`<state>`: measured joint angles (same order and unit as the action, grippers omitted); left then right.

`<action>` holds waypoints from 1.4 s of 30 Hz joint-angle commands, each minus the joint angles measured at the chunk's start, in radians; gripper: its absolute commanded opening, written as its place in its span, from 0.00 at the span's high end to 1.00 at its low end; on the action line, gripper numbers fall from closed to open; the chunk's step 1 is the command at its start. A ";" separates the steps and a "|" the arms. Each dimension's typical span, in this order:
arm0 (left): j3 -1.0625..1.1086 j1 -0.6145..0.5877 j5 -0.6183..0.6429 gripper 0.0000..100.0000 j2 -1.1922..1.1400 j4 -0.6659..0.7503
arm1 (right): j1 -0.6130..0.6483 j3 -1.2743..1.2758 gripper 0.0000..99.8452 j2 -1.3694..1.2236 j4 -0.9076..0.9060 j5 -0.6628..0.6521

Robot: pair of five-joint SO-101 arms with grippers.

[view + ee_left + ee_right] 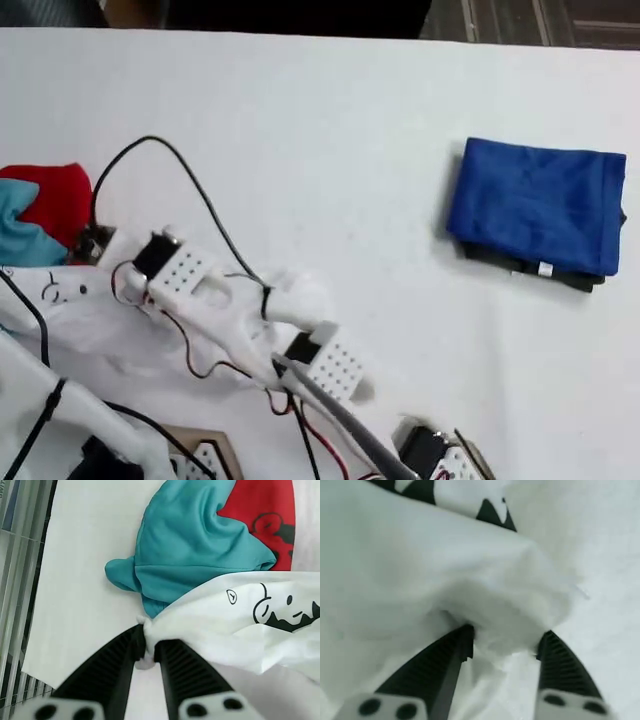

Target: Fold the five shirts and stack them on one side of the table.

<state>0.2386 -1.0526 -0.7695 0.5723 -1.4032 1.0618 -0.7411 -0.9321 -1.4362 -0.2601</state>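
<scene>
My left gripper (147,647) is shut on a bunched edge of the white printed shirt (240,625), right beside the teal shirt (190,545), which lies against the red shirt (265,515). A thick fold of the white shirt (445,570) sits between the fingers of my right gripper (505,645), which is open around it. From above, the white shirt (90,320) lies crumpled at the left under both arms, with the teal shirt (25,235) and red shirt (55,195) just beyond it. A folded blue shirt (540,205) rests on a folded black one (520,265) at the right.
White arm links and red and black cables (200,350) cross the lower left of the table (330,130). In the left wrist view the table's edge (37,605) runs close beside the gripper.
</scene>
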 commanded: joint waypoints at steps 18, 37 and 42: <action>0.142 0.456 0.006 0.97 0.009 0.017 | -0.630 -0.334 0.98 0.124 -0.240 -0.178; 0.409 0.582 0.074 0.97 -0.269 0.531 | -0.648 -0.158 0.73 0.291 -0.272 -0.222; 0.406 0.563 0.077 0.97 -0.327 0.594 | -0.611 -0.115 0.72 0.486 -0.269 -0.213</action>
<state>0.6529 -0.4757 -0.7050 0.2562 -0.8493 0.4388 -0.8623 -0.6114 -1.7001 -0.4749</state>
